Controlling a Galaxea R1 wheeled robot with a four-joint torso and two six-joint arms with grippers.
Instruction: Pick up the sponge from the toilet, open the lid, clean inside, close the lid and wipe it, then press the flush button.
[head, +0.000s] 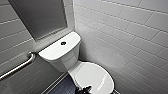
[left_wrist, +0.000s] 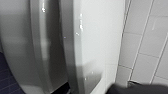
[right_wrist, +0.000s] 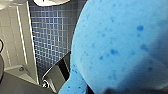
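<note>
Left of the toilet (head: 62, 53) we see a metal bar (head: 18, 66). The lid (head: 93, 75) is down (a dark button (head: 63, 43) sits on the tank). Our left gripper (head: 83, 89) is at the toilet's front; we cannot tell its grip. Our right gripper (right_wrist: 86, 86) pinches the blue sponge (right_wrist: 120, 45) over the floor (right_wrist: 50, 37) near the toilet.

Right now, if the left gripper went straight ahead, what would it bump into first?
Probably the lid, at its edge; the left gripper sits beside it, though depth is hard to judge.
</note>
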